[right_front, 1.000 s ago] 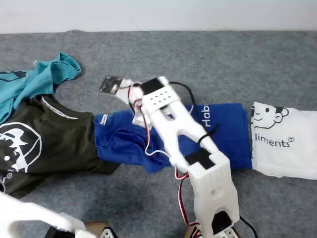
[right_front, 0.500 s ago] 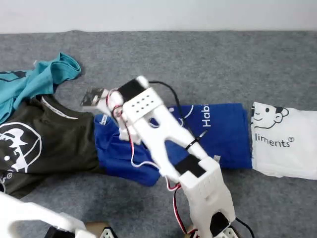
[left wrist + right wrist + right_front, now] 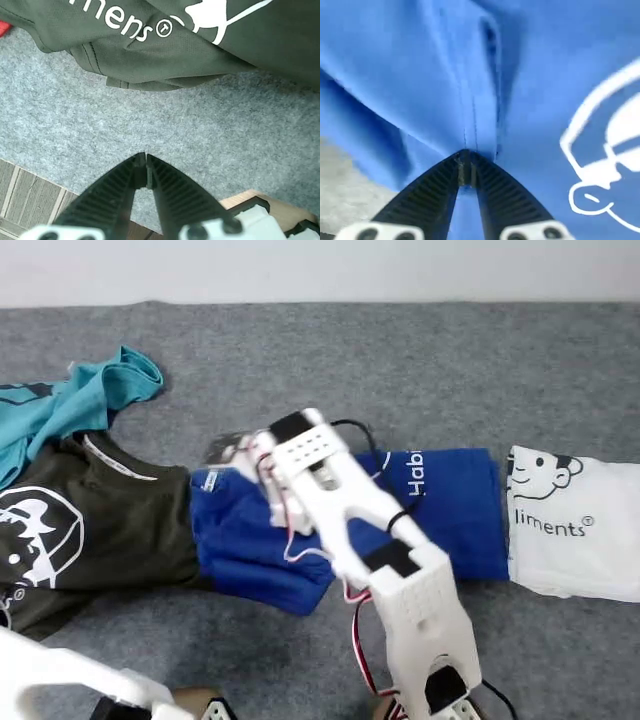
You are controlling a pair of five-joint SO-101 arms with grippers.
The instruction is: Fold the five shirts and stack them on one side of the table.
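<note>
- Blue shirt [image 3: 465, 520]: mid-table on the grey mat [image 3: 450, 370], part folded, between the dark shirt [image 3: 110, 530] and the folded white shirt [image 3: 580, 540]
- Right gripper [image 3: 465, 165]: jaws clamped on a seamed fold at the blue shirt's edge, dark-shirt side
- Left gripper [image 3: 145, 165]: jaws together, empty, over mat beside the dark shirt's hem
- Handling, judged: carry the pinched edge low and straight toward the white shirt, square the edges, release only once flat
</note>
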